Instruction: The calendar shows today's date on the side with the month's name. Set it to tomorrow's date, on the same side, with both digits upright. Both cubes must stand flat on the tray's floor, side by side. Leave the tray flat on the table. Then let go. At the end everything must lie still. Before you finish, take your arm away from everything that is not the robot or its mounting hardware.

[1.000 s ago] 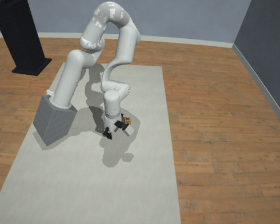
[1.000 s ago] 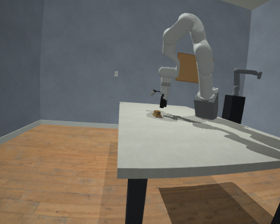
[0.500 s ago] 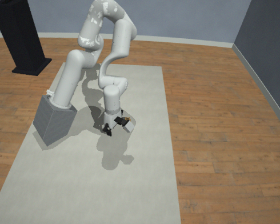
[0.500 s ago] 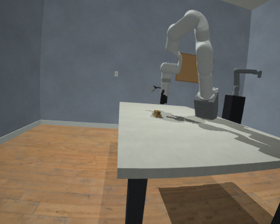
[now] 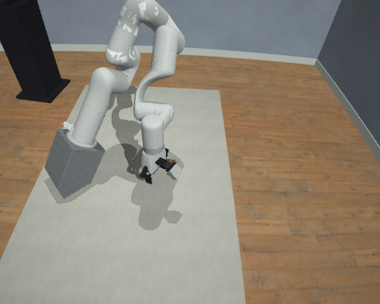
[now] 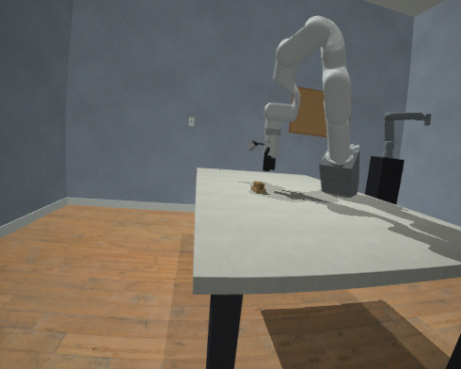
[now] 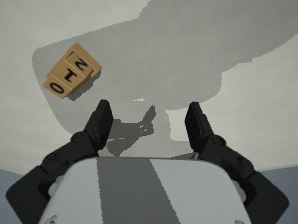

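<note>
The pincer (image 5: 157,167) (image 6: 268,168) (image 7: 149,110) is opened wide, with nothing held between its two black fingers. It is pointed downward and held above the bench, well apart from the surface. Beside it, a pale box (image 5: 175,171) (image 6: 252,146) is carried on a black bracket.

Beyond the fingertips in the wrist view, the wooden cube calendar (image 5: 174,161) (image 6: 258,187) (image 7: 72,71) is seen up and to the left, outside the gap between the fingers and touched by neither. It is set lower than the pincer, on the bench (image 5: 123,252) (image 6: 314,235) (image 7: 260,95). In the wrist view it is turned at a slant, and a 0, a 1 and a character resembling a 2 are shown in a slanting row. Which side carries the month's name cannot be told. From the top it is mostly hidden behind the pincer's hardware, with only an orange-brown bit shown. Shadows are cast around it on the pale surface.

Farther back in the exterior view, the white arm (image 5: 94,105) (image 6: 338,99) is mounted on a grey block (image 5: 81,167) (image 6: 340,181) on the bench. Beyond the bench, a grey jointed fixture (image 6: 405,116) is borne by a black pedestal (image 5: 26,46) (image 6: 385,176). On the blue-grey wall behind, an orange board (image 6: 307,113) and a small white switch plate (image 6: 191,121) are seen.
</note>
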Available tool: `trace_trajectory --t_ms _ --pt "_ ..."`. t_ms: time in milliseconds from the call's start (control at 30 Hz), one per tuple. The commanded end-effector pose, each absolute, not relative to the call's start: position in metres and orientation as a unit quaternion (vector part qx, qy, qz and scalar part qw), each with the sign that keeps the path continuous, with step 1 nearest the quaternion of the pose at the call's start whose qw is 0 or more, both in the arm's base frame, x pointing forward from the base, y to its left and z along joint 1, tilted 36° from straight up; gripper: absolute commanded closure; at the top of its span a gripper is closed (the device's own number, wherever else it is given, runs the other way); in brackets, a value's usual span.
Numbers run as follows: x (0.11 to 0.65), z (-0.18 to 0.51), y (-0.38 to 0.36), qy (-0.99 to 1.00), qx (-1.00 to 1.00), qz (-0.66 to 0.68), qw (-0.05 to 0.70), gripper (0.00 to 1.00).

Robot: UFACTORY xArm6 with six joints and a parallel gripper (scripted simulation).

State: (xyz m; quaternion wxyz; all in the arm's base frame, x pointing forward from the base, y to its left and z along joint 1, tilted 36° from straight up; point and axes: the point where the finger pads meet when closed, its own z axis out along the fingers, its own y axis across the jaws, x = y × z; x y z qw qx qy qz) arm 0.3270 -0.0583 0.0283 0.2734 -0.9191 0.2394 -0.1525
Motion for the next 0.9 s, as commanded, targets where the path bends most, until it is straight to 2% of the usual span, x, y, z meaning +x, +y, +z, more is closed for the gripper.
trace_trajectory --t_ms 0,867 --pt "0.334 0.039 -0.052 0.295 -0.903 -0.134 0.281 0.0" --pt "0.362 0.093 -0.011 0.568 -0.762 -0.038 0.309 0.0"
